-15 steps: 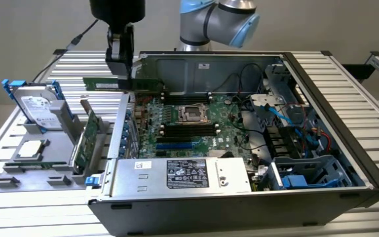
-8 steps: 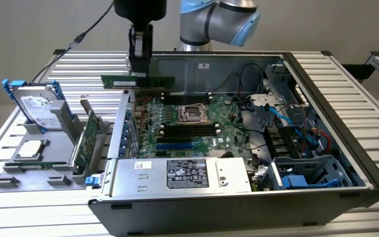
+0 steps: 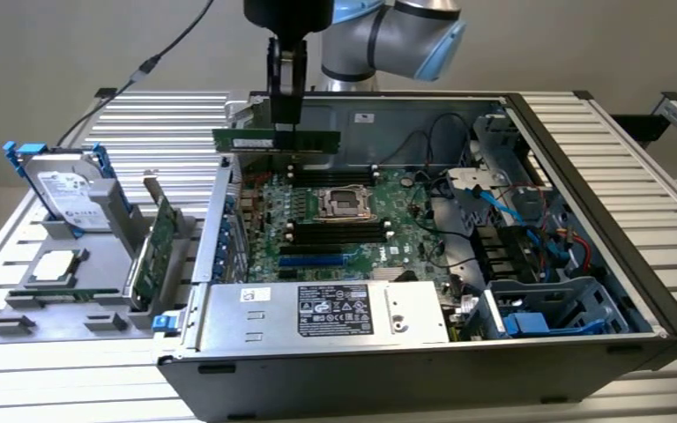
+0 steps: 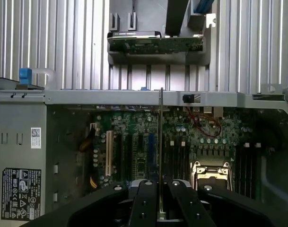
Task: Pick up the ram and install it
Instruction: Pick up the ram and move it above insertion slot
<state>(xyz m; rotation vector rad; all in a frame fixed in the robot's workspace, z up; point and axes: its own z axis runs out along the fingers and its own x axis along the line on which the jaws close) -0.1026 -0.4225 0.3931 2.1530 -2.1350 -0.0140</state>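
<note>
Nearest the exterior camera, the power supply (image 3: 327, 310) with its black label lies on the camera's side of the CPU socket (image 3: 347, 202), along the near wall of the computer case (image 3: 621, 264). Between it and the socket, a bank of black memory slots (image 3: 336, 232) runs across the motherboard (image 3: 404, 220). Out to the exterior view's left of the socket, outside the case, a grey tray (image 3: 21, 304) carries a hard drive (image 3: 66, 187) standing upright and a green expansion card (image 3: 158, 242) on edge. Now look higher up: there's the ram (image 3: 256, 141), a green stick held level, hanging high on the power supply's side of the socket, nearer the near slot bank. The gripper (image 3: 286, 125) has it clamped by the top edge, pinched from both faces. From the wrist, the ram (image 4: 160, 132) reads as a thin edge-on line coming straight out of the closed fingers (image 4: 146, 203), hanging over the board just beside the socket. Farthest from the socket, the arm (image 3: 398, 40) rises behind the case.
</note>
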